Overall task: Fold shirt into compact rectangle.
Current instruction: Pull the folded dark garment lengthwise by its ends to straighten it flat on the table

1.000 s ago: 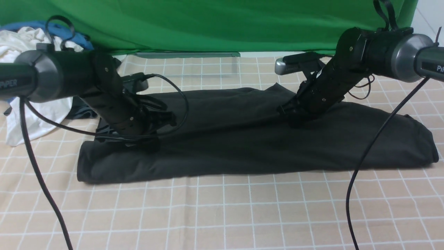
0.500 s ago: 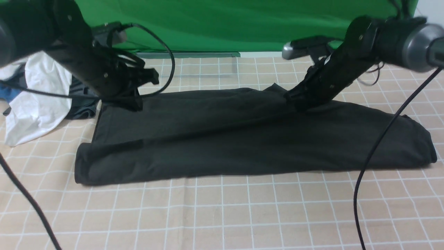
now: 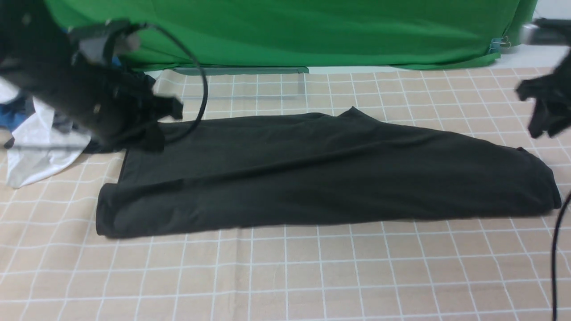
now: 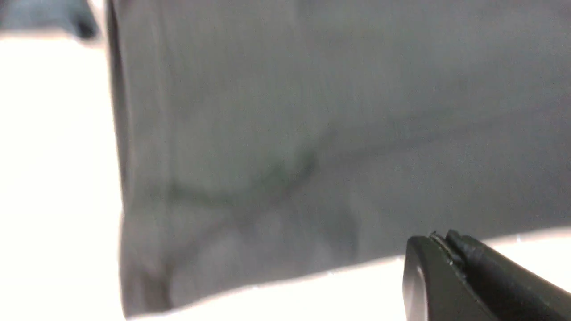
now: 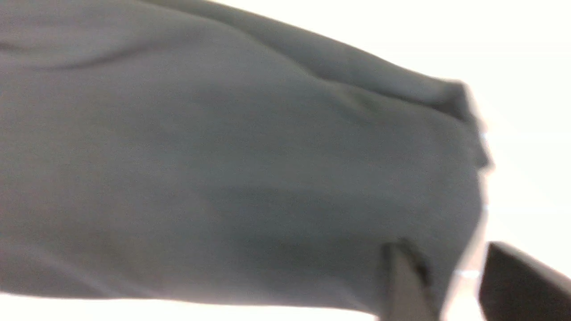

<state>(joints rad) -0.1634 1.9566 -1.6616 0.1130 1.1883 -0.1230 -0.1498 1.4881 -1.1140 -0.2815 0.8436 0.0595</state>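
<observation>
Black T-shirt (image 3: 312, 187), folded lengthwise, across table's (image 3: 285, 272) middle. Likely soft, light, limp; best pinched through all layers at the 2 right-end corners. Left gripper (image 4: 439, 236) closed, empty; right gripper (image 5: 444, 245) open.

White garment (image 3: 49, 138) at surface's (image 3: 267, 276) left edge. Dark garment (image 3: 103, 145) just beside it, toward the middle. Green cloth (image 3: 312, 31) hangs behind the far edge.
</observation>
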